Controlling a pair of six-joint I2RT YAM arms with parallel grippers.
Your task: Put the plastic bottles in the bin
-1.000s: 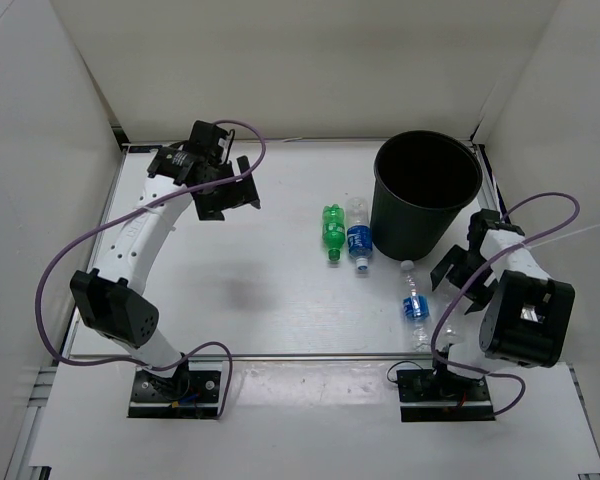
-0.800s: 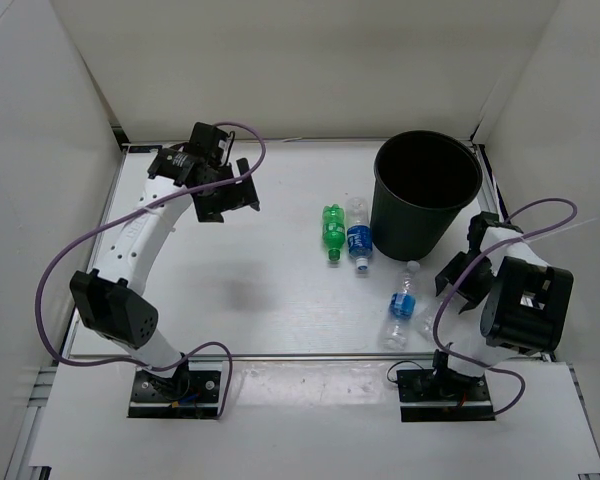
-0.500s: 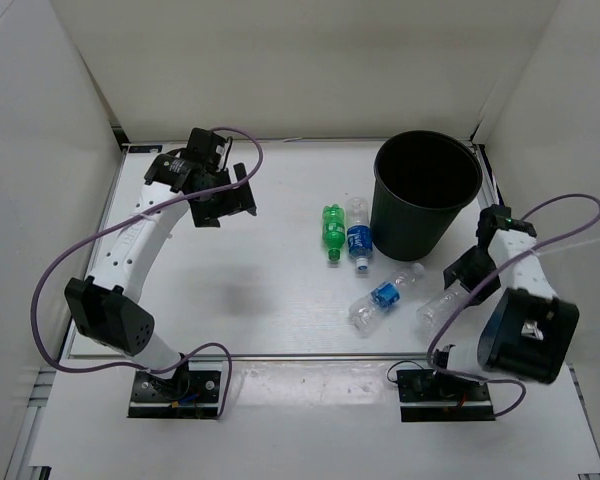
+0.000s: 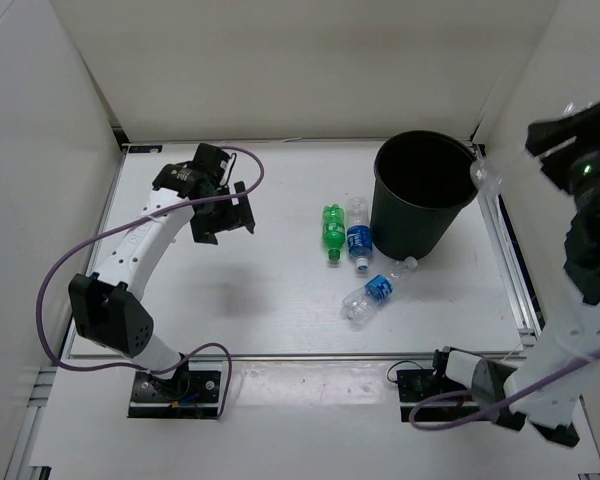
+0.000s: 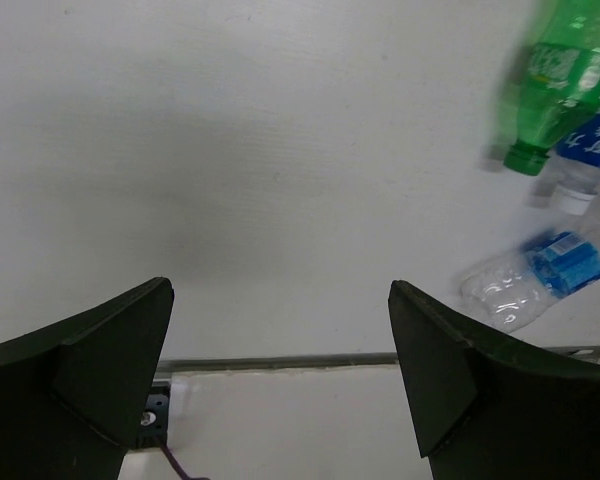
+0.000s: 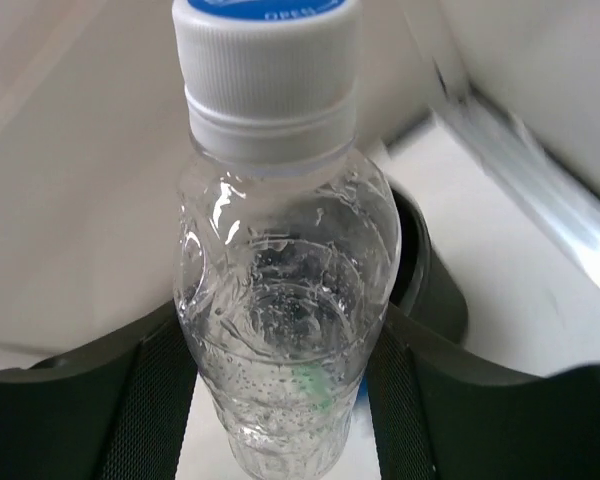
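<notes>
you are gripping a clear bottle [image 6: 280, 300] in the right gripper [image 6: 280, 400], its fingers clamping the body below the shoulder so the white cap is sticking out free (a hold low on the body is probably keeping it from slipping). in the top view that arm is standing tall at the right edge of the table [image 4: 260, 300], carrying the bottle just beside the rim of the bin [image 4: 420, 228], seemingly not yet over its mouth. your left gripper [image 5: 280, 290] is hovering spread wide and empty, looking toward the green bottle [image 4: 332, 228], the blue-labelled bottle [image 4: 358, 238] touching it, and another blue-labelled bottle [image 4: 375, 293] lying near the bin.
</notes>
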